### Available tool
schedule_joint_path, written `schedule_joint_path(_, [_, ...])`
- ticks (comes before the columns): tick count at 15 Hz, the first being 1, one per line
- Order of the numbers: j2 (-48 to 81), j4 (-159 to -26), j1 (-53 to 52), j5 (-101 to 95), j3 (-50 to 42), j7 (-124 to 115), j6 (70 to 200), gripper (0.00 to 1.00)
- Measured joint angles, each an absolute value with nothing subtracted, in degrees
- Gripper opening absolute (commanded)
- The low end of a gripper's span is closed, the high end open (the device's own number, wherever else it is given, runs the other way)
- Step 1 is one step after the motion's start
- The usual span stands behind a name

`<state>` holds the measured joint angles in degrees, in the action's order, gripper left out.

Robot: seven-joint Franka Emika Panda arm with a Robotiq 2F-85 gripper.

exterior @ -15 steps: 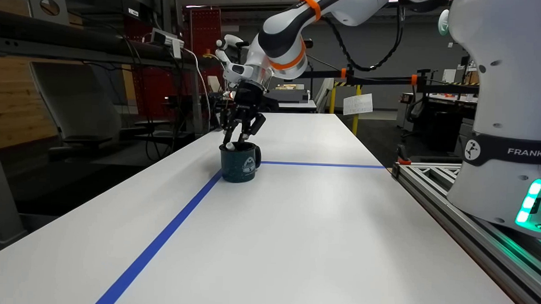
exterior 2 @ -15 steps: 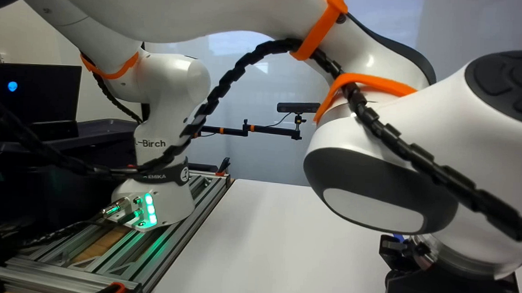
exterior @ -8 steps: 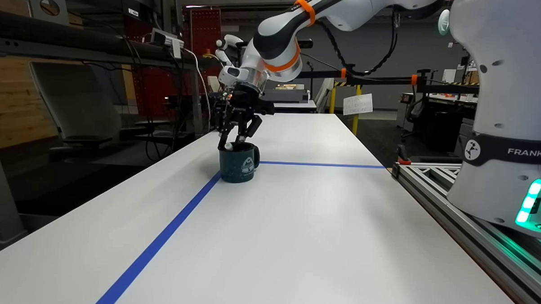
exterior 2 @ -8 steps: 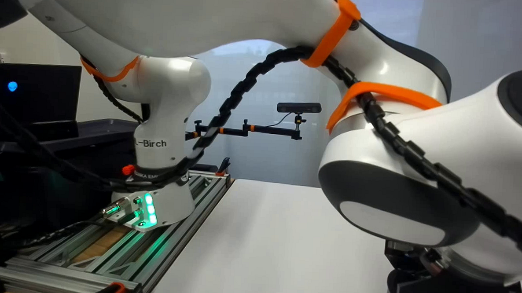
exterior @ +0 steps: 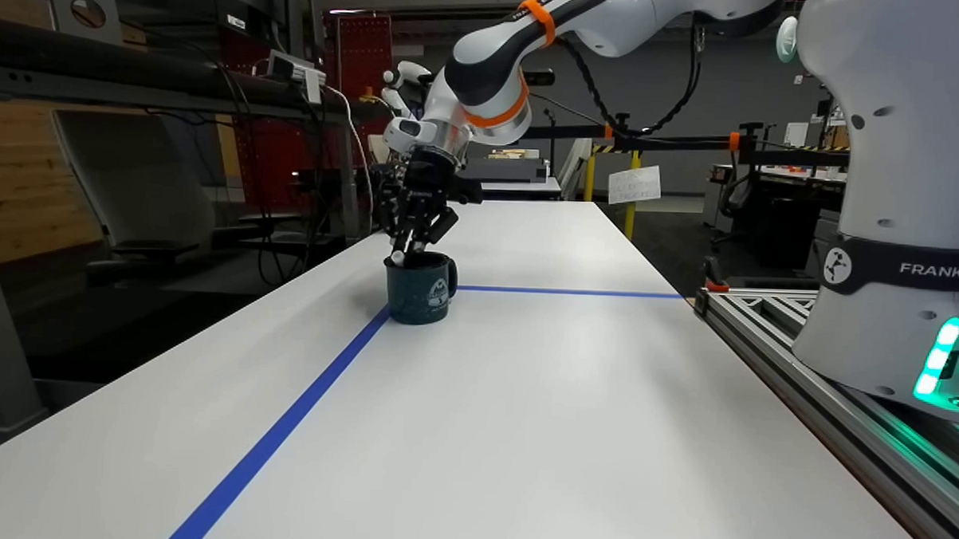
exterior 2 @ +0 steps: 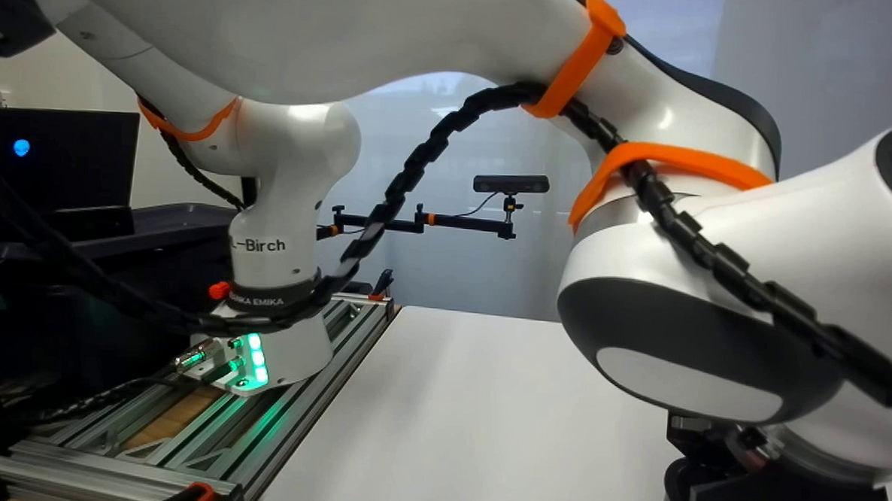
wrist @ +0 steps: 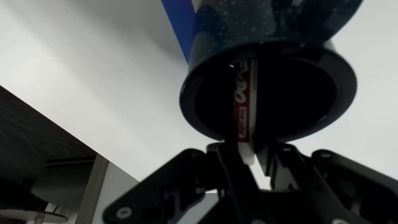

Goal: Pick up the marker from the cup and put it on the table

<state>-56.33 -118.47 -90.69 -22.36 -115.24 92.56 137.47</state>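
The marker (wrist: 245, 112) leans inside the cup (exterior: 416, 295), its white end poking past the rim. The gripper (wrist: 250, 150) points down at the cup, its fingers close to either side of that end, but I cannot tell whether they clamp it. The cup stands upright on the table (exterior: 562, 424), blue tape (exterior: 314, 391) running up to its base

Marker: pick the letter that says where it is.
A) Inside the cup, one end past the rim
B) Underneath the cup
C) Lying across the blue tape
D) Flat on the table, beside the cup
A: in the wrist view the marker comes out of the dark mouth of the cup, its white end past the rim toward the gripper.
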Motion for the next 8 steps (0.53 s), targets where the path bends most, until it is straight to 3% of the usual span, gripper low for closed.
schedule_joint_path(8, [-55.8, -121.7, -85.3, -22.4, -105.9, 93.6, 133.8, 0.05])
